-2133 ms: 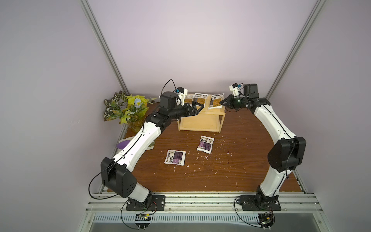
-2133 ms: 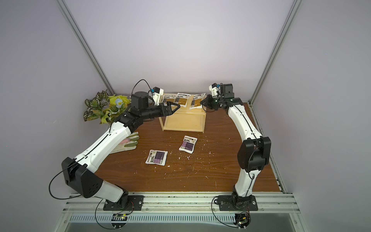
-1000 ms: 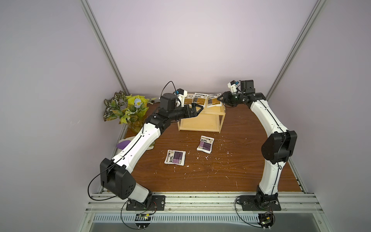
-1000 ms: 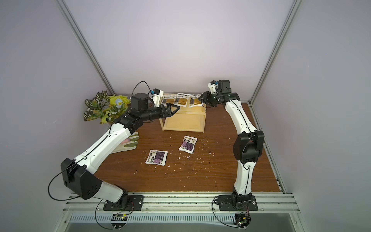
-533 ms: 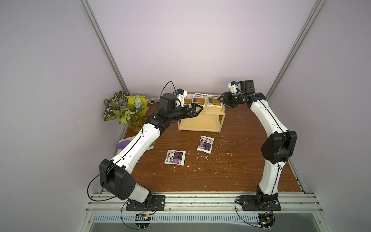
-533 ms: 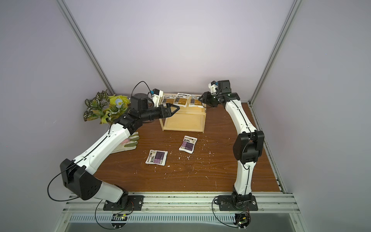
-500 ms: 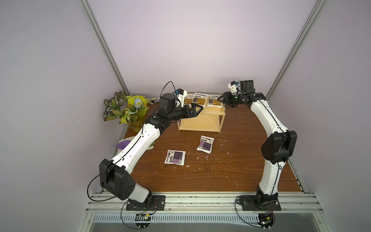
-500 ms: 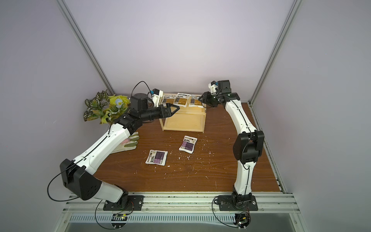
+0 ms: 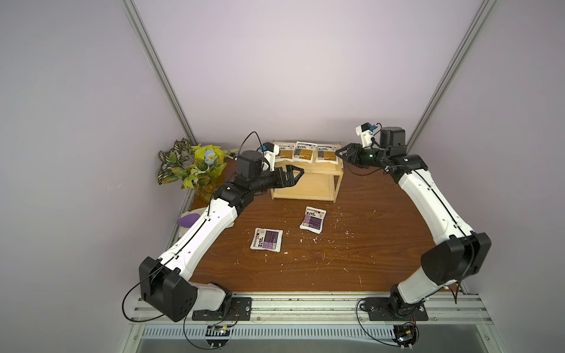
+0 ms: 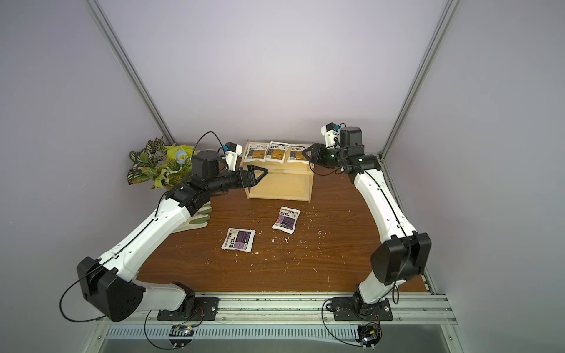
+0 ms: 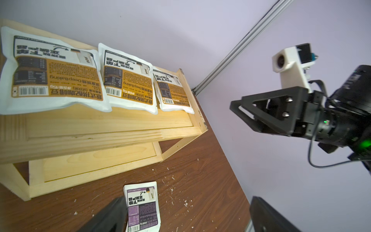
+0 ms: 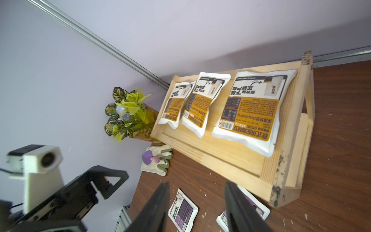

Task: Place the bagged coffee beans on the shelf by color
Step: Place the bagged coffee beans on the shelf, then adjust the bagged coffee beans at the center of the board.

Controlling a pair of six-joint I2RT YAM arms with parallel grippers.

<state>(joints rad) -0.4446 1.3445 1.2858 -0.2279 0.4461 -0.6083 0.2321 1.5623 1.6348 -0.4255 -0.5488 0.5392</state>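
The pale wood shelf [image 9: 305,195] [image 10: 278,197] stands at the back of the table. Three golden-brown bagged coffee beans [image 9: 284,152] [image 9: 304,151] [image 9: 326,153] lie side by side on its top tier; the lower tier is bare. Two purple pouches [image 9: 267,239] [image 9: 313,219] lie flat on the table in front. My right gripper [image 9: 341,156] [image 12: 197,184] hovers open and empty just off the shelf's right end. At the shelf's left front corner my left gripper [image 9: 298,176] [image 11: 188,219] is open and holds nothing.
A potted plant [image 9: 192,168] stands left of the shelf. A pale glove [image 10: 198,220] with a purple piece on it lies under the left arm. White crumbs [image 9: 305,240] are scattered over the brown table [image 9: 367,244]. Walls close in at the back and on both sides.
My right gripper has let go of the third golden-brown pouch, which was tilted and now lies flat on the top tier. The right arm has drawn back slightly. The left arm has hardly moved.
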